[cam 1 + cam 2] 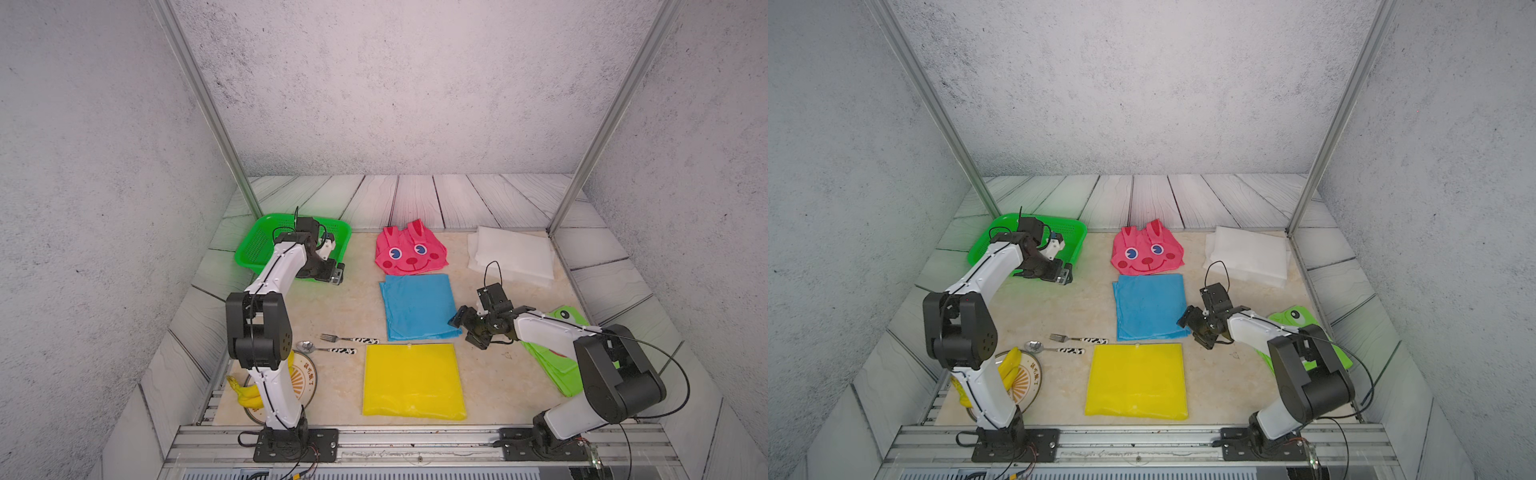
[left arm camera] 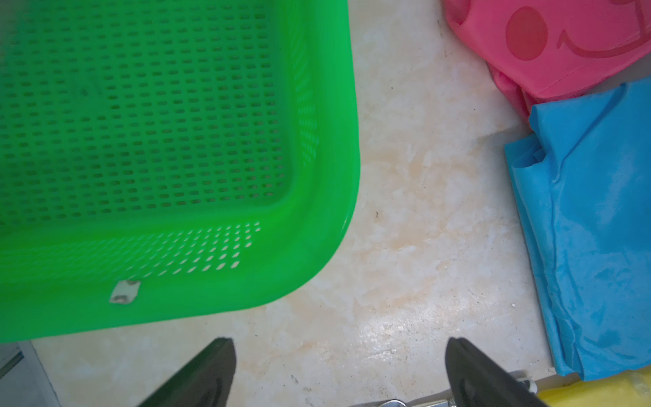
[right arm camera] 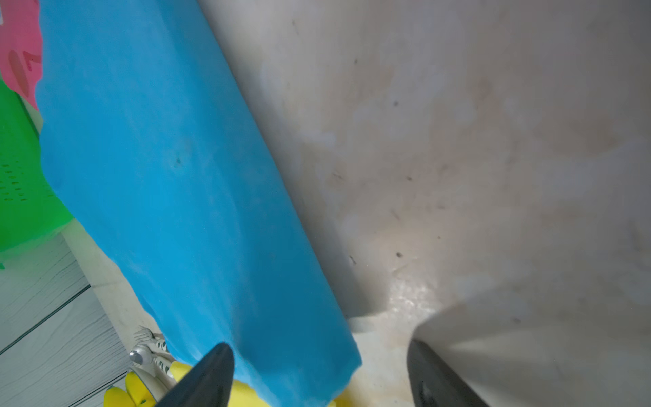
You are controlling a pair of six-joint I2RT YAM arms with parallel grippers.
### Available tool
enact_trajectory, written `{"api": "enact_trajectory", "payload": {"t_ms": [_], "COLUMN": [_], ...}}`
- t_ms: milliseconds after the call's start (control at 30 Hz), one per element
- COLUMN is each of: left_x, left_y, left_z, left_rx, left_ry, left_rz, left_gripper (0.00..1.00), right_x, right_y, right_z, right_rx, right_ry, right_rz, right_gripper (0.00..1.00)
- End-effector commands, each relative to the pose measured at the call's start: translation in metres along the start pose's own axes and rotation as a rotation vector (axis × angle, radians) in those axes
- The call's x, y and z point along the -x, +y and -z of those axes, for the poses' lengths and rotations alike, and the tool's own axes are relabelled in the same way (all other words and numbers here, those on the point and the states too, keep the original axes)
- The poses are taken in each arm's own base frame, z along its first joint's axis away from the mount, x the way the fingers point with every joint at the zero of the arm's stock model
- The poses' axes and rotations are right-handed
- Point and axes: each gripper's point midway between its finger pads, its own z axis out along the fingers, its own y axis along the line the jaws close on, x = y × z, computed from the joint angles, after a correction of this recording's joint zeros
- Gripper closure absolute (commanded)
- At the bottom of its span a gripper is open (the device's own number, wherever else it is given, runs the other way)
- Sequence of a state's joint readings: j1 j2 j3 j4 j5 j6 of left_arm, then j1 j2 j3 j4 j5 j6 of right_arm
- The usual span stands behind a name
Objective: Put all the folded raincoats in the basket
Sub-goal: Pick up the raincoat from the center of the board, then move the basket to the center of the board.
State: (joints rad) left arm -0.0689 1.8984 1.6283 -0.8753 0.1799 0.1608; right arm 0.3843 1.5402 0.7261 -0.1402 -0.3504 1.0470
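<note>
Right claw, jaws apart, straddles 3 o'clock edge of blue folded raincoat | green basket lies at its 10 o'clock | left claw, also apart, hovers beside basket.

The basket was bright green, its sides and floor pierced with rows of small holes. The pink raincoat wore a rabbit face with blue eyes and darker red cheeks. The blue raincoat was plain sky blue and the yellow raincoat plain yellow. The folded cloth was white, the frog-faced raincoat lime green.

The fork and spoon had black-and-white cow-spotted handles. Yellow bananas lay on a plate with an orange sunburst. The tabletop was marbled cream, and the walls speckled grey. The left arm and right arm were white with black joints.
</note>
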Motion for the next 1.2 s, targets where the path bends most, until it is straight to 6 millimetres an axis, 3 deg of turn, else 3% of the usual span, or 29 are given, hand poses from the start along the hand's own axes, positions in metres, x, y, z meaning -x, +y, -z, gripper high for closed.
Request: {"api": "enact_trajectory", "payload": {"t_ms": [0,133,300,433,700,867,1167], "left_x": [0.003,0.003,0.004,0.007,0.010,0.011,0.017], "left_y": [-0.003,-0.004,-0.014,-0.020,-0.026,-0.043,-0.067], "left_z": [-0.003,-0.011,-0.016,-0.017,-0.025,-0.025,-0.011], "left_rx": [0.002,-0.001,-0.038,-0.050,-0.004,-0.056,-0.113], "left_ry": [0.007,0.022,0.028,0.034,0.045,0.059,0.032], "left_rz": [-0.011,-0.017,-0.030,-0.056,-0.127,-0.168,-0.215], "left_gripper": [0.01,0.01,0.02,0.01,0.03,0.06,0.11], "right_x": [0.001,0.006,0.005,0.008,0.017,0.023,0.025], "right_y": [0.010,0.014,0.022,0.029,0.057,0.074,0.091], "right_z": [-0.012,-0.017,-0.020,-0.012,0.026,0.058,0.106], "right_rx": [0.061,0.106,0.144,0.149,0.175,0.176,0.182], "right_ry": [0.001,-0.020,-0.008,-0.022,-0.084,-0.135,-0.194], "right_rz": [-0.048,-0.059,-0.044,-0.012,0.049,0.083,0.144], "right_gripper": [0.23,0.38,0.80,0.98,1.00,1.00,1.00]}}
